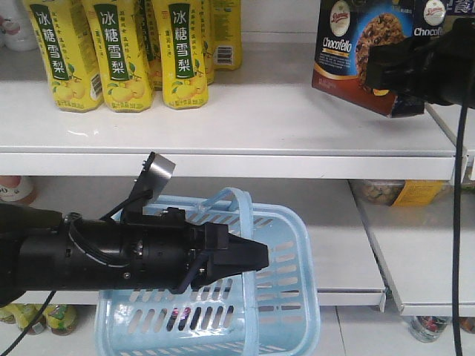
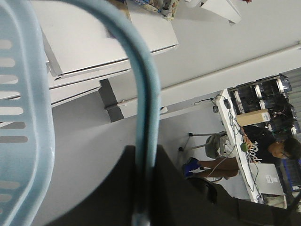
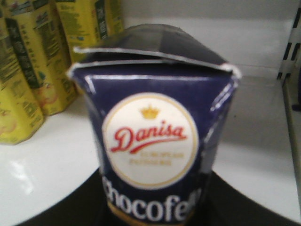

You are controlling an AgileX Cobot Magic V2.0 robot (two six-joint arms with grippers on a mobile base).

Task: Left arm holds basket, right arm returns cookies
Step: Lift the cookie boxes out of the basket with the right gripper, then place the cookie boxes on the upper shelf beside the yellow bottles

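Note:
The light blue basket (image 1: 289,297) hangs in front of the lower shelf, tilted. My left gripper (image 1: 252,258) is shut on its arched handle (image 1: 239,199). The left wrist view shows the handle (image 2: 141,94) running down between the two black jaws of my left gripper (image 2: 145,160), with the slotted basket wall (image 2: 23,117) at the left. My right gripper (image 1: 378,70) is shut on the cookies (image 1: 352,52), a navy box held tilted just above the upper shelf at the right. In the right wrist view the cookies (image 3: 155,136) fill the middle, clamped at the bottom by my right gripper (image 3: 155,209).
Yellow drink cartons (image 1: 119,52) stand on the left of the white upper shelf (image 1: 223,126) and show again as yellow cartons (image 3: 28,70). One side of the cookie box (image 1: 430,18) shows behind my right arm. A yellow packet (image 1: 419,191) lies on the lower shelf.

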